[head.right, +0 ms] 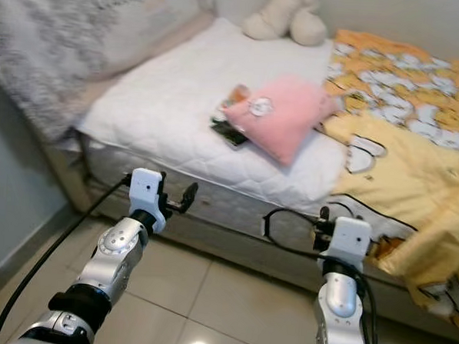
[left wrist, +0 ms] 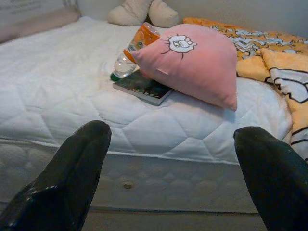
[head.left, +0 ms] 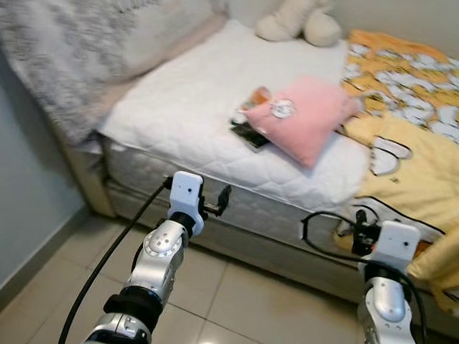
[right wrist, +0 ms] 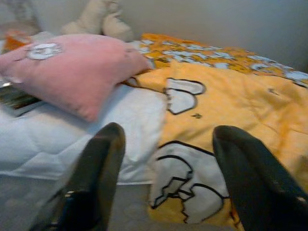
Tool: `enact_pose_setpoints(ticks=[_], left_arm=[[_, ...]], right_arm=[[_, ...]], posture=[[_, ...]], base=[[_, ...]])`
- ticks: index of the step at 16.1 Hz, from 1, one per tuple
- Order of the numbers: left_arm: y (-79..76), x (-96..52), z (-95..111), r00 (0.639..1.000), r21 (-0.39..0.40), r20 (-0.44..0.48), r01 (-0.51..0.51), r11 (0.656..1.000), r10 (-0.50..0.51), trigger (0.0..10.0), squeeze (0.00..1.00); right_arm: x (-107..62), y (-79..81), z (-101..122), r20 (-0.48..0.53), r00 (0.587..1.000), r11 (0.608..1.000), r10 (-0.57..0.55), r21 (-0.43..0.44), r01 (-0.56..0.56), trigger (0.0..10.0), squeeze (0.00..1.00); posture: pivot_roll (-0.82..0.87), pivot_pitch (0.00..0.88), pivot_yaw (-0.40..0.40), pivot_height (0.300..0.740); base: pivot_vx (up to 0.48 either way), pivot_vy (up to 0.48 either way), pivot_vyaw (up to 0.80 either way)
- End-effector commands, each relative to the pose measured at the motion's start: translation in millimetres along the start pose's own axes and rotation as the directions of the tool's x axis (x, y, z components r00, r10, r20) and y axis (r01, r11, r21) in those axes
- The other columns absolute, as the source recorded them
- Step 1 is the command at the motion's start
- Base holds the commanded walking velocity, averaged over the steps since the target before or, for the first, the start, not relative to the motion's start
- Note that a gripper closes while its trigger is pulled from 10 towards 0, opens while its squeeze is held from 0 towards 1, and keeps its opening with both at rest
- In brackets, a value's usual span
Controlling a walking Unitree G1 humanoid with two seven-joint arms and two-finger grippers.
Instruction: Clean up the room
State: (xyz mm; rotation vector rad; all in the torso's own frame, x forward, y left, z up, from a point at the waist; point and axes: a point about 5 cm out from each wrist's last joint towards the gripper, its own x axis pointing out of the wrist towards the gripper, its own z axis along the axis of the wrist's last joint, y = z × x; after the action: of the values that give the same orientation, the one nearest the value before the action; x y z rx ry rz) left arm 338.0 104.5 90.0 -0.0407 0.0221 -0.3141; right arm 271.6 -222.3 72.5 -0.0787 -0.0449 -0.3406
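A pink pillow [head.left: 305,118] lies on the white mattress [head.left: 179,100] near its front edge. Under the pillow's left side, a plastic bottle [left wrist: 134,50] with an orange label rests on a dark book [left wrist: 142,86]. My left gripper [head.left: 222,196] is held open in front of the mattress side, below the book, with nothing between its fingers. My right gripper [head.left: 360,225] is also open and empty. It hovers by the bed's edge where a yellow patterned blanket [head.left: 415,151] hangs over the side.
A cream plush toy [head.left: 299,18] sits at the head of the bed against the wall. Grey patterned bedding [head.left: 67,32] is piled along the left side. A grey wall [head.left: 20,207] closes the left. Beige floor tiles [head.left: 246,296] lie between me and the bed.
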Motion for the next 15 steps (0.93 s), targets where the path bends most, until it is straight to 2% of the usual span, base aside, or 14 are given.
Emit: enact_pose_setpoints(ticks=[1,4,6,7,9,11,12,13,14,15], left_arm=[[5.8,2.3,3.0,1.0,-0.021,-0.006,-0.03,0.999,0.03,10.0,1.0],[15.5,0.8,0.3,0.995,0.016,-0.02,-0.093,0.996,0.094,10.0,1.0],[15.2,1.2,0.8,0.995,0.025,-0.019,-0.098,0.995,0.098,10.0,1.0],[14.1,1.3,0.7,0.996,0.021,-0.018,-0.091,0.996,0.092,10.0,1.0],[9.4,1.0,-0.2,0.998,0.032,-0.01,-0.068,0.997,0.069,10.0,1.0],[0.0,0.3,-1.1,1.0,0.046,-0.01,0.008,0.999,-0.008,10.0,1.0],[-5.6,0.2,-1.2,0.998,0.048,-0.013,0.068,0.996,-0.068,10.0,1.0],[-7.1,0.5,-0.8,0.997,0.053,-0.013,0.082,0.995,-0.082,10.0,1.0],[-8.8,1.1,0.3,0.995,0.054,-0.008,0.095,0.994,-0.095,10.0,0.89],[-8.6,1.9,1.9,0.996,0.06,0.0,0.09,0.994,-0.09,10.0,0.0]], right_arm=[[1.0,0.0,-0.4,-0.011,1.0,1.0,-0.002,0.01,0.002,10.0,1.0],[1.3,5.7,-5.0,-0.036,0.998,0.998,0.058,-0.007,-0.058,10.0,1.0],[2.4,8.4,-4.3,-0.028,0.994,0.995,0.101,0.019,-0.101,10.0,1.0],[2.9,9.6,-3.6,-0.025,0.994,0.994,0.109,0.001,-0.109,10.0,1.0],[3.3,9.9,-4.4,-0.037,0.995,0.995,0.096,0.027,-0.095,10.0,1.0],[1.1,0.6,-11.8,-0.082,0.996,0.997,0.026,0.075,-0.02,10.0,1.0],[-2.2,2.3,-15.0,-0.088,0.995,0.998,0.042,0.059,-0.037,10.0,1.0],[-3.1,3.8,-17.8,-0.109,0.993,0.999,0.044,0.026,-0.042,10.0,1.0],[-3.6,5.1,-20.7,-0.131,0.991,0.999,0.042,0.015,-0.04,10.0,1.0],[-3.5,7.1,-19.7,-0.124,0.991,0.998,0.054,0.018,-0.052,10.0,0.65]], posture=[[0.14,0.0,0.018,0.74],[0.15,0.0,0.003,0.74],[0.15,0.0,-0.003,0.74],[0.15,0.0,-0.006,0.74],[0.15,0.0,-0.013,0.74],[0.15,0.0,-0.007,0.74],[0.15,0.0,0.0,0.74],[0.15,0.0,0.003,0.74],[0.15,0.0,0.007,0.74],[0.14,0.0,0.012,0.74]], base=[[0.0,0.0,0.0],[0.0,0.0,0.0],[0.0,0.0,0.0],[0.0,0.0,0.0],[0.0,0.0,0.0],[0.0,0.0,0.0],[0.0,0.0,0.0],[0.0,0.0,0.0],[0.0,0.0,-0.66],[0.0,0.0,-0.68]])
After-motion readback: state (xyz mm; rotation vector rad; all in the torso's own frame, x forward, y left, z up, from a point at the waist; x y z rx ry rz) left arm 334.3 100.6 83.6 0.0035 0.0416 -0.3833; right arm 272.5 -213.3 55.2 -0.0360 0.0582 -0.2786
